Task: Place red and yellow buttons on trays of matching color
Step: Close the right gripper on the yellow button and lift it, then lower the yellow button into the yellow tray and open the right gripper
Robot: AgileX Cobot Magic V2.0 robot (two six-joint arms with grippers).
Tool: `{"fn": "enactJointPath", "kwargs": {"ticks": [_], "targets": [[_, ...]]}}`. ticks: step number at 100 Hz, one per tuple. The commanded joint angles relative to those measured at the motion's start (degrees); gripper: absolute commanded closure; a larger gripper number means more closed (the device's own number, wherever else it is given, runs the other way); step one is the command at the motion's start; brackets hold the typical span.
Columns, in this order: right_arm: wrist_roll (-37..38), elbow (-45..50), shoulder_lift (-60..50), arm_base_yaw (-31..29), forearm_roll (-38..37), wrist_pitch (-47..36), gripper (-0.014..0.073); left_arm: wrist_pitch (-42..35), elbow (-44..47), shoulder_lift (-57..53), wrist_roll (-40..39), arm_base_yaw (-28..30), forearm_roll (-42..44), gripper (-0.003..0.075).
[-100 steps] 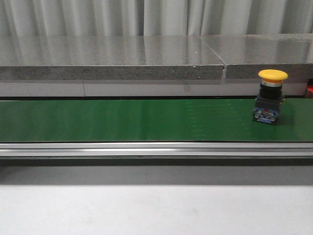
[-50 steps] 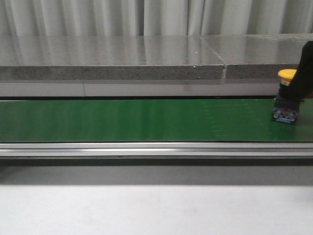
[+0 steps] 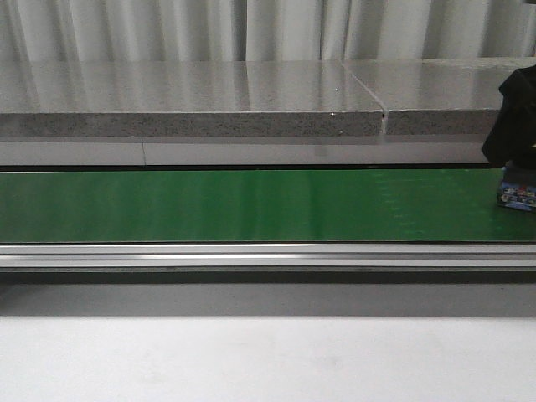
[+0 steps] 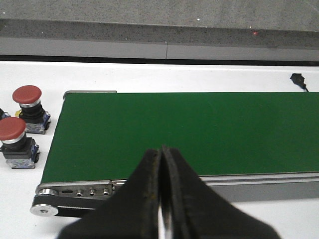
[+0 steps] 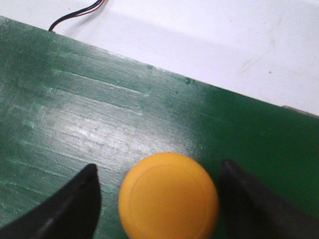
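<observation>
My right end effector [image 5: 159, 199] was open astride the yellow button [image 5: 168, 196] on the green belt [image 5: 99, 119], left end effector [image 4: 162, 199] closed and empty, no trays visible, two red buttons [image 4: 27, 102] unsorted.

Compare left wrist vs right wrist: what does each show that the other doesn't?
Left wrist only: two red buttons on the white table off the belt's end, and the left gripper closed on nothing. Right wrist only: the yellow button between the open right gripper's fingers, not yet touched, plus a cable. Both: the green conveyor belt.
</observation>
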Motion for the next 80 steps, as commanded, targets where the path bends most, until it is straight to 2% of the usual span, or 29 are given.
{"fn": "enactJointPath", "kwargs": {"ticks": [1, 8, 15, 27, 39, 80], "targets": [[-0.5, -1.9, -1.6, 0.0, 1.3, -1.9, 0.0319, -4.6, -1.5, 0.1, 0.0, -0.5, -0.5, 0.0739], [-0.4, -1.9, -1.6, 0.0, 1.3, -1.9, 0.0435, -4.6, -1.5, 0.1, 0.0, -0.5, -0.5, 0.0739], [0.4, -2.0, -1.8, 0.0, 1.3, -1.7, 0.0479, -4.6, -1.5, 0.1, 0.0, -0.5, -0.5, 0.0739], [1.8, -2.1, -3.1, -1.0, 1.3, -0.2, 0.0479, -4.6, -1.5, 0.1, 0.0, -0.5, -0.5, 0.0739], [3.8, -2.1, -6.2, -4.9, 1.3, 2.9, 0.0479, -4.6, -1.5, 0.1, 0.0, -0.5, -0.5, 0.0739], [7.1, -2.0, -17.3, -27.5, -1.3, 12.6, 0.0484, -4.6, -1.5, 0.1, 0.0, -0.5, -0.5, 0.0739]]}}
